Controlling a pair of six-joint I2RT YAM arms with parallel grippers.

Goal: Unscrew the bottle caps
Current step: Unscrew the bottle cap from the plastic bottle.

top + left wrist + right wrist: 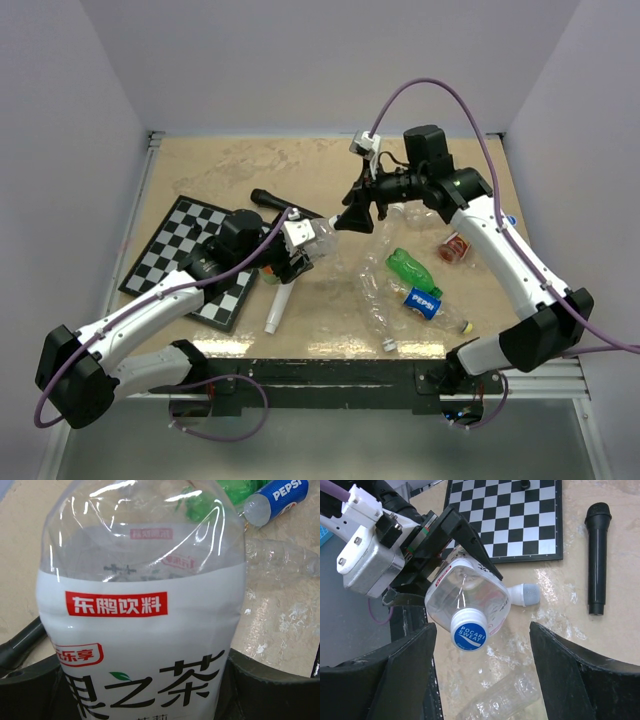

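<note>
Cap: blue cap (468,630) lettered POCARI SWEAT is sitting screwed on the neck of the clear bottle (465,592), raised above the table (300,170) near its middle and facing straight into the right wrist camera
Bottle: it is lying tilted on its side in the air, neck pointing toward the right arm, its white label with red and black Chinese print filling the left wrist view
Left gripper: left gripper (303,248) is clamping the bottle's body, black fingers (270,695) pressing on both sides of the label
Left arm: it is reaching forward and inward from its base across the near corner of the chessboard (170,250), wrist turned toward the middle
Right gripper: right gripper (352,218) is standing released, one finger on each side of the cap with a gap on both sides, touching nothing
Right arm: it is arching up over the far right of the table, then bending back leftward so the fingers are pointing at the cap end-on
Around: white microphone (277,305) is lying just beneath the held bottle; black microphone (596,560) is resting beside the board; green bottle (410,268), Pepsi bottle (424,303) and a crumpled clear bottle (377,300) with a white cap (389,346) are lying under the right arm
</note>
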